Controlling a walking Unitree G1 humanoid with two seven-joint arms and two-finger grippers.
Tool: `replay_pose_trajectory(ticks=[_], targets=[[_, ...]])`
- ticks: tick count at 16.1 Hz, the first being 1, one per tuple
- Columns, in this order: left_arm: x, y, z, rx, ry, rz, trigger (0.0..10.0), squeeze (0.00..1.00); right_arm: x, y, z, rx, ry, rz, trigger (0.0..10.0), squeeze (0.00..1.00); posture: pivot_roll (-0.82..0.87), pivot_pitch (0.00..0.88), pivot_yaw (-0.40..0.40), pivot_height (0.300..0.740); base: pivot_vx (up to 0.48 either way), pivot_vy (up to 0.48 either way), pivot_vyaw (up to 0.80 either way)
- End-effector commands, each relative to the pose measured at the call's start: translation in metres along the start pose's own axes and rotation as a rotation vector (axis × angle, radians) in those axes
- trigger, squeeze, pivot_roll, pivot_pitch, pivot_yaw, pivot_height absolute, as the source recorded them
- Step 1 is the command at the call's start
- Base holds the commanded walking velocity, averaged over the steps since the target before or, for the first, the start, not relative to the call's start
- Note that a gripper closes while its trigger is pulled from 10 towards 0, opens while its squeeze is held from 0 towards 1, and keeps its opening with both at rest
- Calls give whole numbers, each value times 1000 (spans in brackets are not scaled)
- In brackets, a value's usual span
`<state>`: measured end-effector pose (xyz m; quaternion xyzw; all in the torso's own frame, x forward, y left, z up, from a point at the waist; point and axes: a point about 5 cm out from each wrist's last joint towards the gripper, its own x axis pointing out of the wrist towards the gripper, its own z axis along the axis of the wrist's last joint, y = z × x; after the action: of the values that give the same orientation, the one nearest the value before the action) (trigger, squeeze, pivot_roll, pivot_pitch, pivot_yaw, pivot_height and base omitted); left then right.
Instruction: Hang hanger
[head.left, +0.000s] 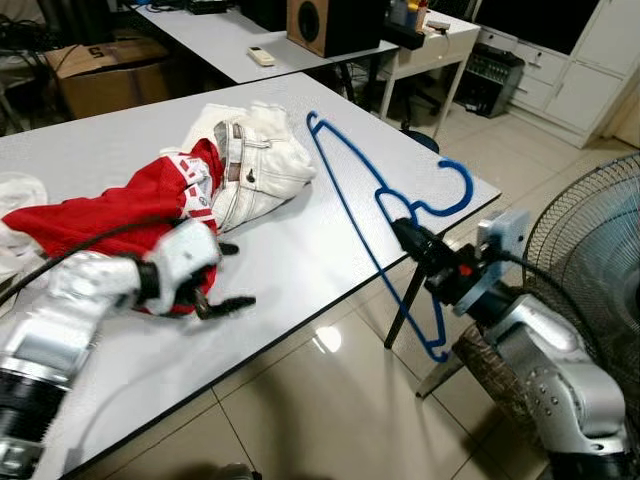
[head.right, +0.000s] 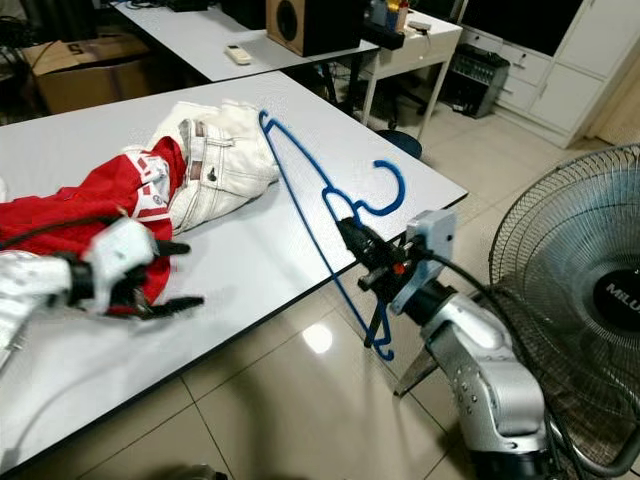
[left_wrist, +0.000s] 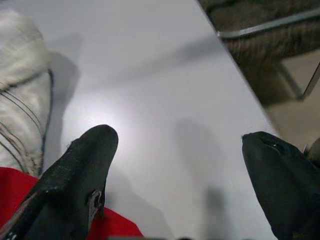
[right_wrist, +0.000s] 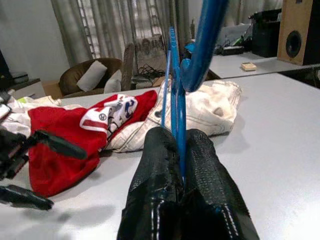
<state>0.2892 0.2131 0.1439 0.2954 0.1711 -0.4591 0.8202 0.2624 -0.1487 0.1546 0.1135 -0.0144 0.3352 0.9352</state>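
Note:
A blue wire hanger (head.left: 352, 205) lies partly over the right edge of the white table (head.left: 300, 265), with its hook (head.left: 456, 190) free in the air and its lower end hanging past the edge. My right gripper (head.left: 405, 236) is shut on the hanger near the neck; the right wrist view shows its fingers (right_wrist: 160, 165) pressed together around the blue wire (right_wrist: 174, 85). My left gripper (head.left: 230, 275) hovers open over the table beside a red garment (head.left: 100, 215). Its fingers (left_wrist: 82, 172) stand wide apart with nothing between them. White jeans (head.left: 262, 165) lie beyond the red garment.
A standing fan (head.left: 590, 250) is close to my right arm, off the table's right corner. Behind are a second table with a remote (head.left: 260, 55), a wooden speaker (head.left: 330, 25), a cardboard box (head.left: 100, 70) and white cabinets (head.left: 570, 90). Tiled floor lies below.

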Motion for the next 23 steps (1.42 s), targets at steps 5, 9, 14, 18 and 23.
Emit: replay_pose_trajectory(ticks=[5, 9, 14, 18, 23], targets=[[0, 10, -15, 127, 158, 86, 0, 0, -3, 1, -2, -29, 19, -14, 10000, 0, -43, 0, -35, 740, 0, 0, 0], [-11, 12, -18, 124, 158, 91, 0, 0, -3, -1, -3, -30, 22, -18, 10000, 0, -41, 0, -39, 740, 0, 0, 0], [-16, 11, -30, 116, 206, 106, 0, 0, 4, -1, -4, -25, 16, 6, 10000, 0, -15, 0, -54, 740, 0, 0, 0], [-6, 7, -30, 121, 200, 87, 0, 0, 3, -1, -5, -28, 12, 0, 10000, 0, -22, 0, -42, 740, 0, 0, 0], [-6, 10, -31, 121, 209, 81, 0, 0, 0, -4, -6, -28, 6, -23, 10000, 0, -22, 0, -36, 740, 0, 0, 0]])
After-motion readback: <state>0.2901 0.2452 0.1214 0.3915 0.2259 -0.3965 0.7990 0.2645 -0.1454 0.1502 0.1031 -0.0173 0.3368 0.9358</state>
